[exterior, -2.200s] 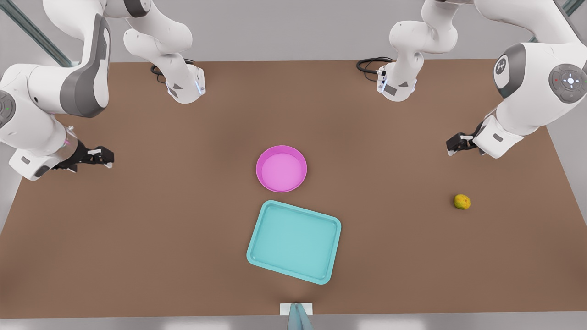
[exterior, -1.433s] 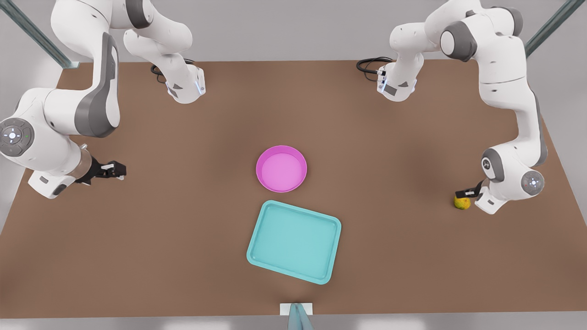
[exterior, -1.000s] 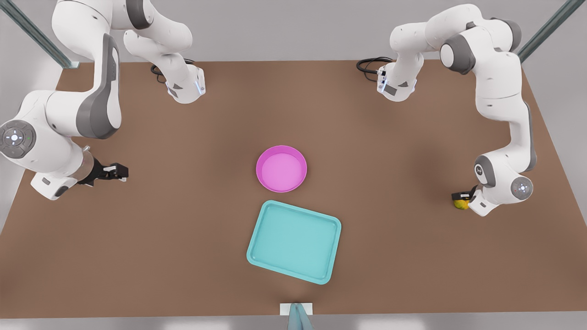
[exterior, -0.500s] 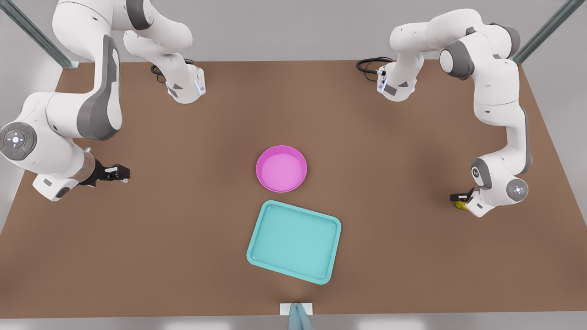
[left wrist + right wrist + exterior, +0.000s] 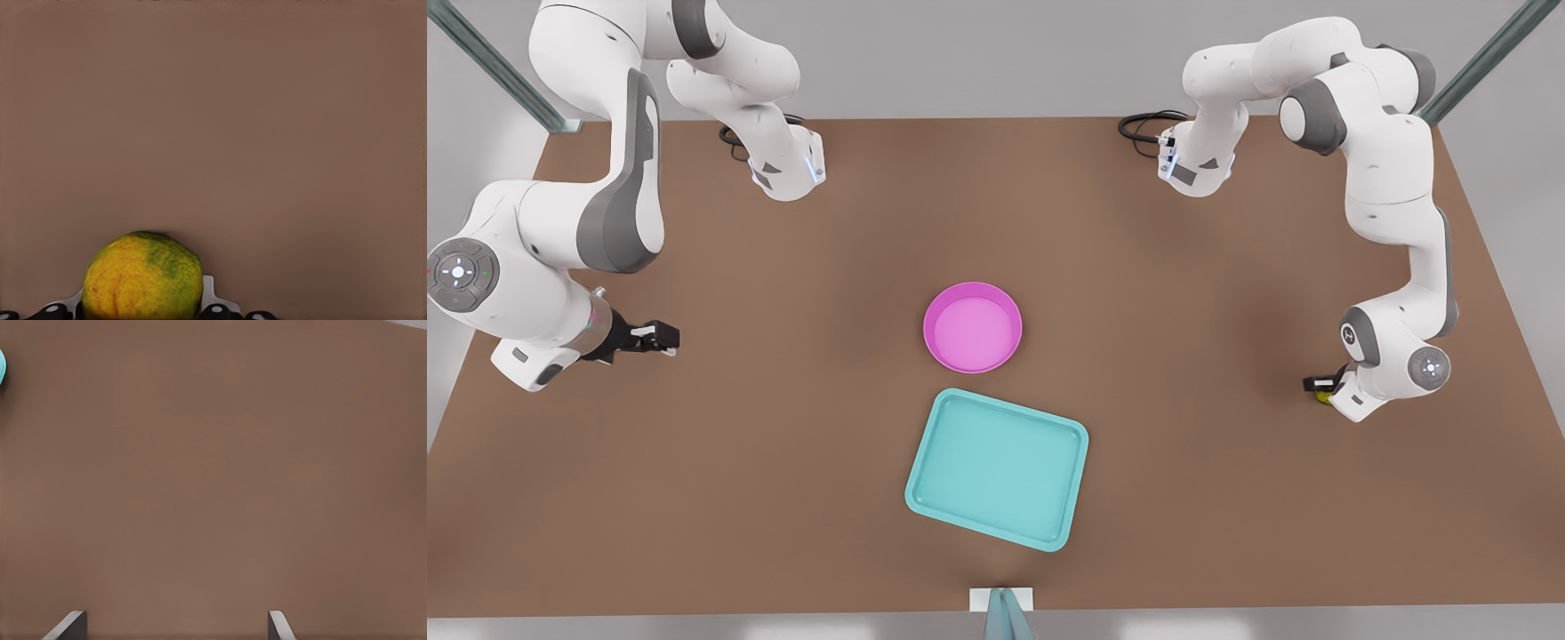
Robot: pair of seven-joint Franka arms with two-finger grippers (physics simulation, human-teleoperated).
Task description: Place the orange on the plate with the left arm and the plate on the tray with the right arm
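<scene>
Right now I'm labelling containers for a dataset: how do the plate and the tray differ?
The plate is round and pink; the tray is rectangular with rounded corners and teal. The plate is smaller than the tray. The plate sits nearer the arm bases, the tray nearer the table's opposite edge. Both are shallow, rimmed and hold nothing.

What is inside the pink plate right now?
Nothing: the plate shows a bare pink floor. The orange sits on the table at the left gripper; its underside is hidden.
</scene>
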